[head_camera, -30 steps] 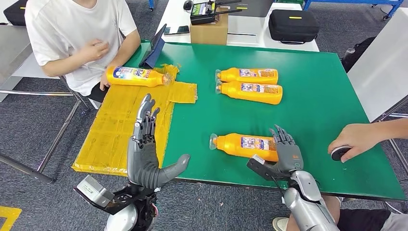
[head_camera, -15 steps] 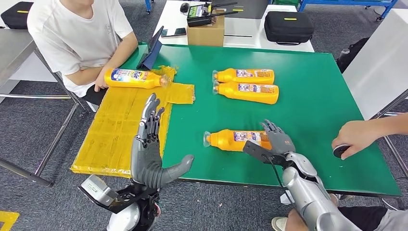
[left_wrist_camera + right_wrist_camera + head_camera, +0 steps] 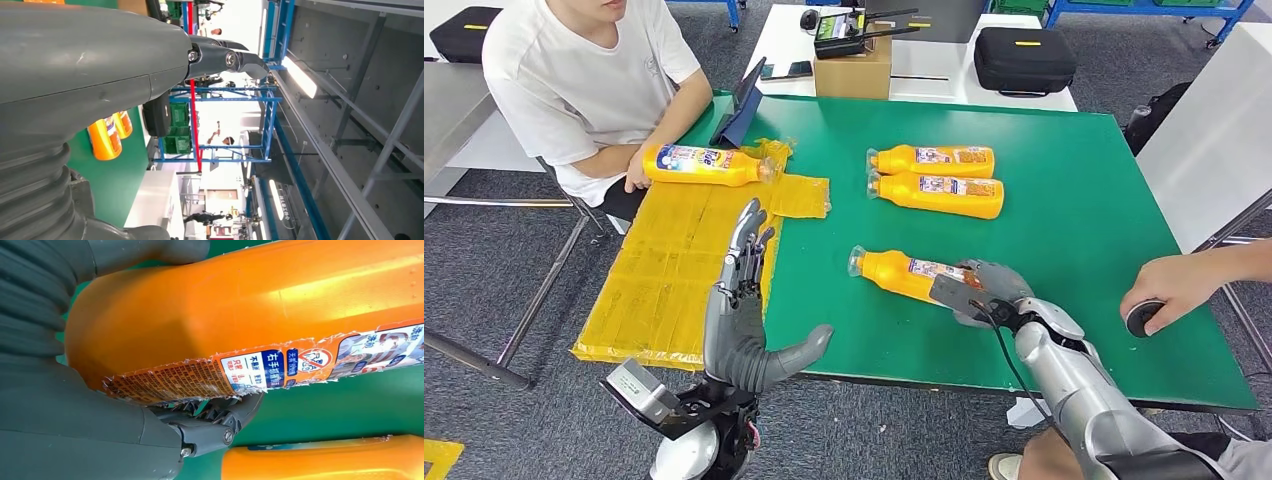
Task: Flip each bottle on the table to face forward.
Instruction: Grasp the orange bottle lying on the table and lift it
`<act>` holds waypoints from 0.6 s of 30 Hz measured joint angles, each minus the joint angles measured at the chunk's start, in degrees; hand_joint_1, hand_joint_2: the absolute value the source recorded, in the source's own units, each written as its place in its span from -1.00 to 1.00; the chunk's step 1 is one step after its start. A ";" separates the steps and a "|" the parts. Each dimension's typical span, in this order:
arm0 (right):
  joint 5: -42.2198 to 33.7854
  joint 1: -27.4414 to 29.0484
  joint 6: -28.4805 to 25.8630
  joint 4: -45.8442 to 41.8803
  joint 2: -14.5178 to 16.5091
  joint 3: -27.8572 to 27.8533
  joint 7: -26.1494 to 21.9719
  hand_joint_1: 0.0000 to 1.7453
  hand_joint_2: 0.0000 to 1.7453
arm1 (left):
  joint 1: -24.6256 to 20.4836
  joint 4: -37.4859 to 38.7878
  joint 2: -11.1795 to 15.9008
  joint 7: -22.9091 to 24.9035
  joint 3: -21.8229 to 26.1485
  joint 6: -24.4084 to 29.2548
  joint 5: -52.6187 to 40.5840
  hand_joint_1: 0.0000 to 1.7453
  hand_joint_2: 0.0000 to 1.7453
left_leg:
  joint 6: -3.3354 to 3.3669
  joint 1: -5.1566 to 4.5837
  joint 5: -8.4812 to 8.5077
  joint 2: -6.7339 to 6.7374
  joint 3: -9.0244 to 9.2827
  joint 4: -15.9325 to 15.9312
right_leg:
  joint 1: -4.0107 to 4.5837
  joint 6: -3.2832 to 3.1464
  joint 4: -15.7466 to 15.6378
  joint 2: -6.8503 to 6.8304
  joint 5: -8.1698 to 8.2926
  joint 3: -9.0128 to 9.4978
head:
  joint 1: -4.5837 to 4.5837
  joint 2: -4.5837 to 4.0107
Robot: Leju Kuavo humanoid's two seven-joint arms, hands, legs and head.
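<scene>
Orange plastic bottles lie on their sides on a green tabletop [image 3: 1074, 190]. In the head view, the near bottle [image 3: 902, 273] rests at lower centre of the frame, cap end pointing to the left edge and slightly away. The right hand [image 3: 986, 290] is wrapped around its base end, grasping it; in the right wrist view the bottle's orange body [image 3: 260, 305] shows a torn-edged printed label, with the thumb and fingers [image 3: 220, 425] curled against it.

Two more bottles lie side by side, touching, in the upper centre of the head view: the far bottle [image 3: 934, 160] and, just below it in the frame, the second bottle [image 3: 944, 193], both with caps pointing left.

A fourth bottle [image 3: 704, 165] lies at upper left on a yellow sheet [image 3: 664, 270] that covers the left end of the tabletop. A seated person in a white shirt [image 3: 574, 70] rests a hand [image 3: 637, 178] against its base.

The left hand [image 3: 744, 310] stands upright at lower left, released, fingers straight and apart, thumb out to the side, holding nothing.

At the right edge, another person's hand [image 3: 1179, 285] covers a small dark round object [image 3: 1142, 318] on the tabletop.
</scene>
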 joint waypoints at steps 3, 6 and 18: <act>-0.11 -0.07 0.11 0.11 -0.07 0.00 -0.17 1.00 1.00 | 0.00 0.00 0.00 0.00 0.00 -0.01 0.00 -1.00 1.00 | 0.00 0.00 -0.02 -0.02 -0.01 0.00 | 0.00 -0.01 -0.01 -0.01 -0.02 -0.02 | 0.01 -0.01; -0.28 -0.07 0.16 0.17 -0.09 0.00 -0.29 1.00 1.00 | 0.01 0.00 0.00 0.00 0.00 -0.02 0.00 -1.00 1.00 | 0.00 0.00 -0.02 -0.02 -0.01 0.00 | 0.00 -0.01 -0.01 -0.01 -0.02 -0.01 | 0.01 0.00; -15.25 7.77 -11.08 -6.59 0.83 -2.34 -13.18 1.00 1.00 | 1.64 -0.22 0.01 -0.14 0.19 -0.06 -0.46 -1.00 1.00 | 0.00 0.02 -0.02 -0.14 -0.23 0.00 | 0.02 0.00 0.01 -0.07 -0.02 -0.07 | 0.02 0.00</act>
